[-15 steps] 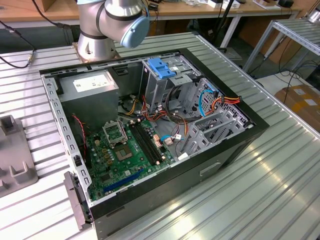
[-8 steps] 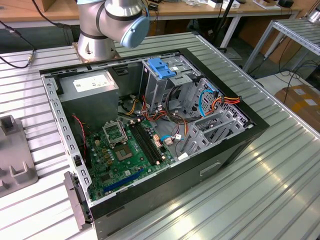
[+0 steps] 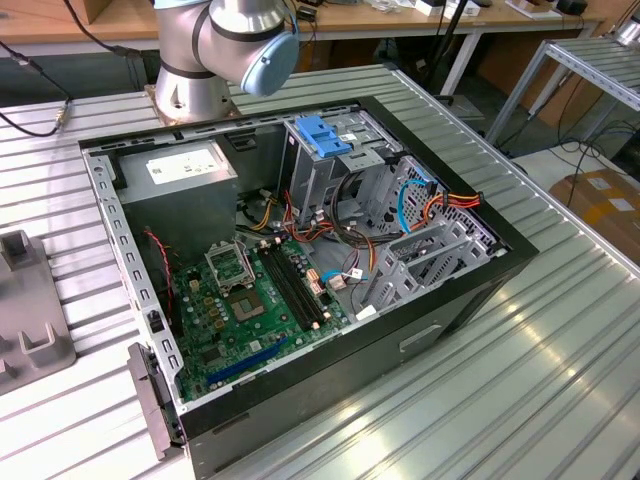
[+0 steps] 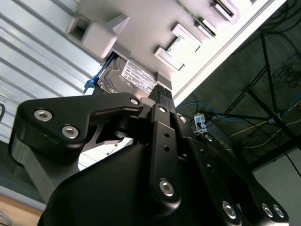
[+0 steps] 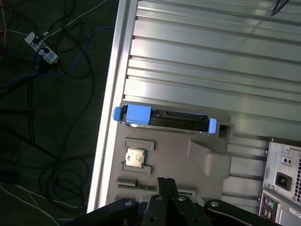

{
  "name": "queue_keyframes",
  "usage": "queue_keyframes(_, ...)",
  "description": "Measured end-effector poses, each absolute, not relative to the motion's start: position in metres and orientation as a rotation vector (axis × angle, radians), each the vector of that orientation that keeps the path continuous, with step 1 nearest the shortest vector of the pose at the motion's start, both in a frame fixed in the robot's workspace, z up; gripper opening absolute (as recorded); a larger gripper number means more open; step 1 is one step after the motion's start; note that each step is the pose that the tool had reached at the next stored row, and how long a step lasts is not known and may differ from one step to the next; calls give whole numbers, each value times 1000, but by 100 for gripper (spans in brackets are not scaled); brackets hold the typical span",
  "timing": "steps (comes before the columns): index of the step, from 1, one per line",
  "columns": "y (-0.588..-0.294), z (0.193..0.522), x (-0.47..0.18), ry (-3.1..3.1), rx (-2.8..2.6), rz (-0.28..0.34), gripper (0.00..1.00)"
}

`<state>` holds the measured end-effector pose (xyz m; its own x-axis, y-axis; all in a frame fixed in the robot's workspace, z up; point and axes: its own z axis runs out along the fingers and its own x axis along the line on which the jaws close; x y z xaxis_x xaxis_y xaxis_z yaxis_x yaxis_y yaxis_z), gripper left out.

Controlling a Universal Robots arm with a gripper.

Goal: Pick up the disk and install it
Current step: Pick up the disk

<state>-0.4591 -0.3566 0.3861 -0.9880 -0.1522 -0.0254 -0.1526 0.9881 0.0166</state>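
- One gripper [image 5: 163,181] sits nearest the lens in both wrist views. Its two tips look pressed together with nothing between them, so it hangs empty over the grey holder [image 5: 207,162].
- Just past those tips the holder is a moulded block of pockets, with a small square chip [image 5: 135,157] lying in one. My read: every part gets its own seat so it waits in a known spot.
- And there's the disk [image 5: 164,120]! It stands on edge in a slot at the holder's far side, with blue rails at both ends and its thin edge turned up. That is probably so a narrow pinch can take it across its flat faces. The gripper is near it but apart from it.
- Under it all lies the ribbed aluminium table [image 3: 560,380], and the holder sits close to its edge.
- In the centre of the exterior view, the computer case [image 3: 455,300] lies on its side with the lid off. The motherboard [image 3: 250,300] is bare and the drive bay [image 3: 330,170] sits at upper middle, likely opened so the bays can be reached from above. The holder is at the exterior view's left edge, well apart.
- Farthest off are the arm [image 3: 225,45] at the top, wooden benches [image 3: 420,25] behind it, and a dark floor strewn with loose cables [image 5: 51,89].
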Motion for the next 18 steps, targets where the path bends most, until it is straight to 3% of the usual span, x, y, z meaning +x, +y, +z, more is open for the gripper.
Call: queue_keyframes(18,-357,386,-459,3089,-430,28,10)
